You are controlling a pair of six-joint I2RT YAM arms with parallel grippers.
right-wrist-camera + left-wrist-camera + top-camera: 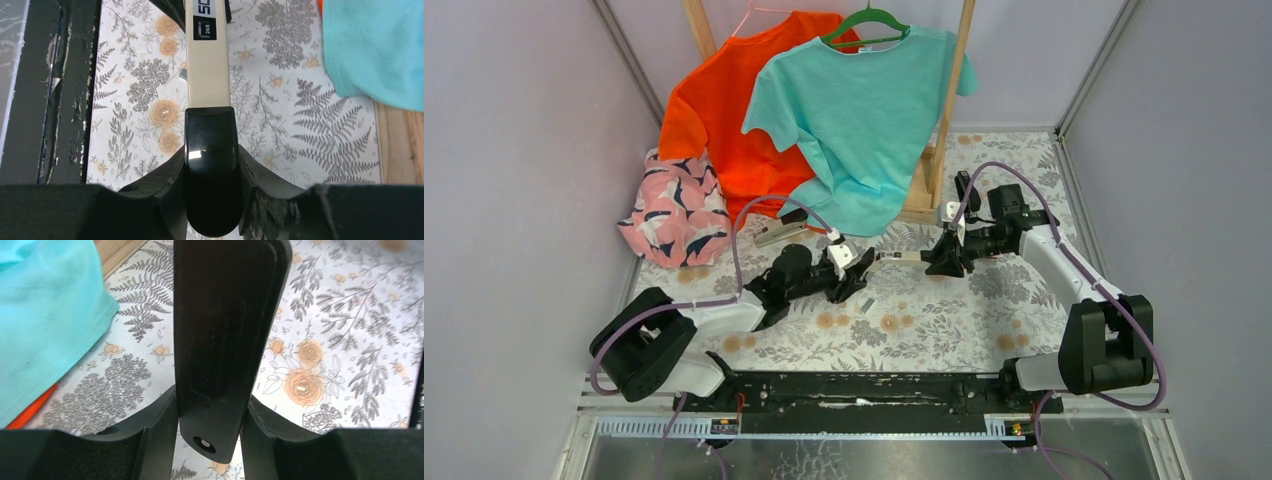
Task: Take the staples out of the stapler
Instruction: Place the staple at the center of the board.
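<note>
Two claws hold one stapler between them above the middle of the floral table. The left claw is clamped on its black base, the right claw on its cream-and-black top arm. Short silvery staples lie on the table just below, toward the near edge.

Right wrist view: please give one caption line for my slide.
Right gripper clamped on the black end of a cream stapler over the floral tablecloth.
</note>
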